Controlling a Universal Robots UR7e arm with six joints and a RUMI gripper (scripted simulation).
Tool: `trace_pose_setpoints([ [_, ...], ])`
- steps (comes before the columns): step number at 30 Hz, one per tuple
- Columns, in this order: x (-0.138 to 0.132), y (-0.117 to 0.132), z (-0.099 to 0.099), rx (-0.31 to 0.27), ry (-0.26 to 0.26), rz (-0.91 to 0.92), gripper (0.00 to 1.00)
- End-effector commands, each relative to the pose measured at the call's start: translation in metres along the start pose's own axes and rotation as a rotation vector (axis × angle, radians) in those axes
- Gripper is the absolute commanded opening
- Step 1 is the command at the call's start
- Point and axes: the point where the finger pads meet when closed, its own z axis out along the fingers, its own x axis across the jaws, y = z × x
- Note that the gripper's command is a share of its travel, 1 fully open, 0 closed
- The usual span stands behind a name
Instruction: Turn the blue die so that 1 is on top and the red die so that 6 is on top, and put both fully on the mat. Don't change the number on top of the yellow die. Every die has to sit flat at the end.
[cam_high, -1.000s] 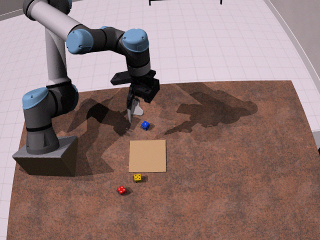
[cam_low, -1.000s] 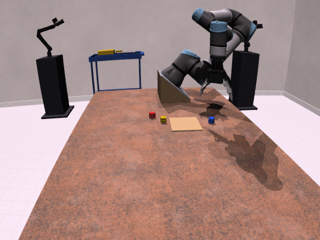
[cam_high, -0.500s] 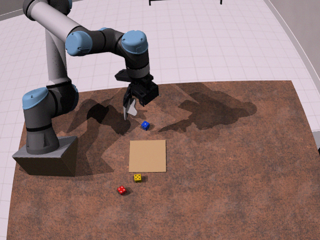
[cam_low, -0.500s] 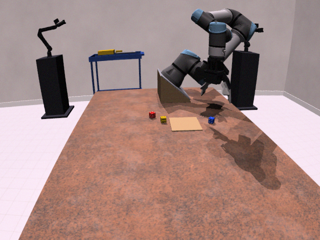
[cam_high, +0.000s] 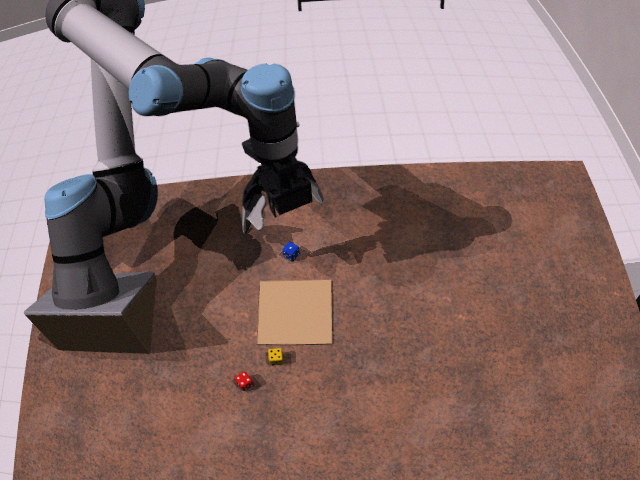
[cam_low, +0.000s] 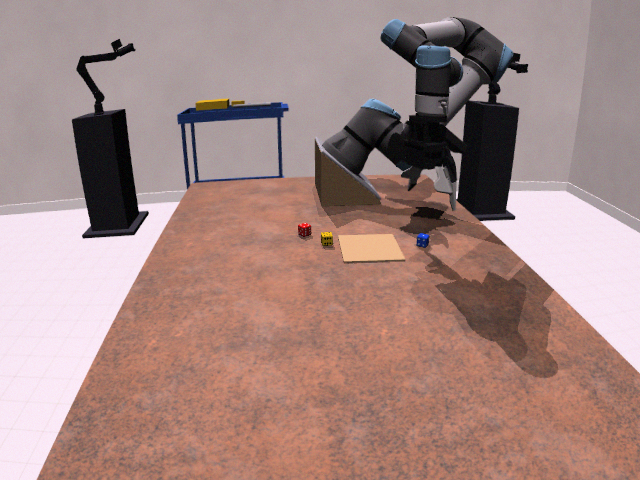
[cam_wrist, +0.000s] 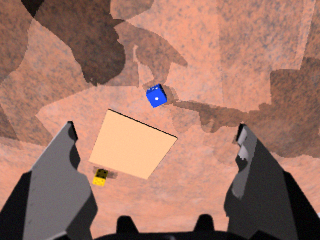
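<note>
The blue die (cam_high: 291, 251) (cam_low: 422, 240) (cam_wrist: 156, 96) was seen below the raised gripper (cam_high: 283, 215) (cam_low: 432, 198) (cam_wrist: 158, 123), well apart. The jaws were spread wide, nothing gripped.

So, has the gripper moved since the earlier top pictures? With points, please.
Yes. In the top view, the gripper (cam_high: 282, 217) (cam_low: 433, 199) (cam_wrist: 158, 123) has turned, its left-hand fingertip in the picture swinging farther left from the blue die (cam_high: 291, 251) (cam_low: 422, 240) (cam_wrist: 156, 96).
</note>
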Motion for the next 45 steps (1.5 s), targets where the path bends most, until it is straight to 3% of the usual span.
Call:
trace_pose_setpoints([
  [1, -0.001, 0.002, 0.002, -0.006, -0.002, 0.174, 1.0],
  [25, 0.0, 0.01, 0.008, -0.007, 0.0, 0.684, 1.0],
  [45, -0.001, 0.015, 0.011, -0.007, 0.001, 0.954, 1.0],
])
